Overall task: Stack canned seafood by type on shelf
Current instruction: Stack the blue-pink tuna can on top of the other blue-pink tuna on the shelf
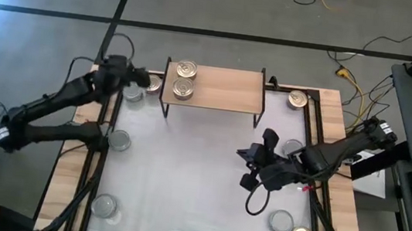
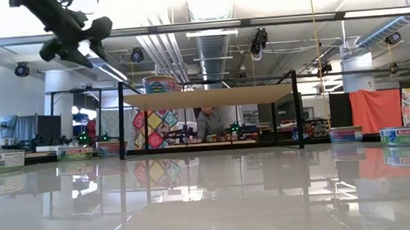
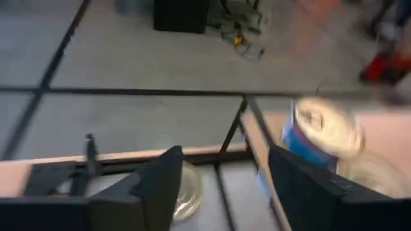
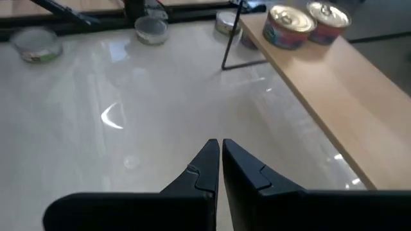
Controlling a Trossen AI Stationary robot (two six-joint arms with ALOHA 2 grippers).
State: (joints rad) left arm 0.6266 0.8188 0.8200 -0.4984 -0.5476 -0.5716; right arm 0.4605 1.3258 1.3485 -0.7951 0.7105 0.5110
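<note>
Now, left tool (image 1: 142, 79) parted, empty, high beside the low wooden shelf (image 1: 224, 90) carrying two gold-lidded round tins (image 1: 186, 70). Right tool (image 1: 251, 167) clenched over the white counter (image 1: 183, 183). Risk: clipping the shelf edge, toppling those tins while descending toward the silver-lidded tin (image 1: 134, 93).

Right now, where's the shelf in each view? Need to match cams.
High: shelf at top centre, two gold-lidded tins on its left end.
Low: centre, board seen edge-on, one tin visible on top at left.
Left wrist: a blurred corner with a tin, right side.
Right wrist: upper right, both tins at its far end.
Shared landmark: those tins.
</note>
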